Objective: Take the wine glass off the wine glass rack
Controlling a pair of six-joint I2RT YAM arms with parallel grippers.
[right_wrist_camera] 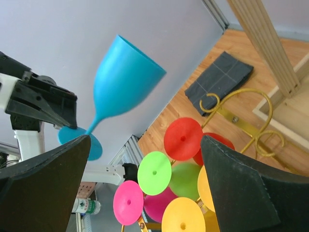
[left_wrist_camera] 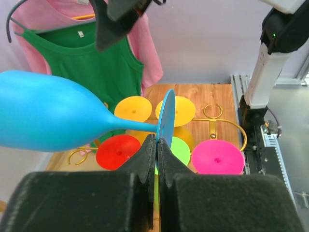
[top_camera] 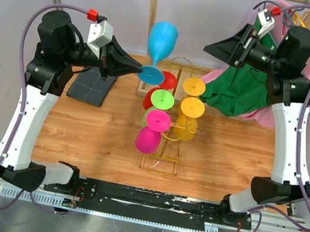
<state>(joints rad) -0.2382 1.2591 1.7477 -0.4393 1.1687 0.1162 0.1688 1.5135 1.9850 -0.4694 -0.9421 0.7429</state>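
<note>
The left gripper (top_camera: pixel 142 70) is clamped on the foot disc of the bright blue plastic wine glass (top_camera: pixel 162 38), which is tilted above the far left of the thin gold wire rack (top_camera: pixel 161 166). The right gripper (top_camera: pixel 218 46) gapes empty. The glass is likely light, stiff and slick, so the stem would give a surer hold.

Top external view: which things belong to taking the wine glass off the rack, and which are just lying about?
Job: blue wine glass, left gripper clamped on its foot, gold wine glass rack.
Lying about: dark folded cloth, green top, pink garment, wooden clothes rail.
</note>
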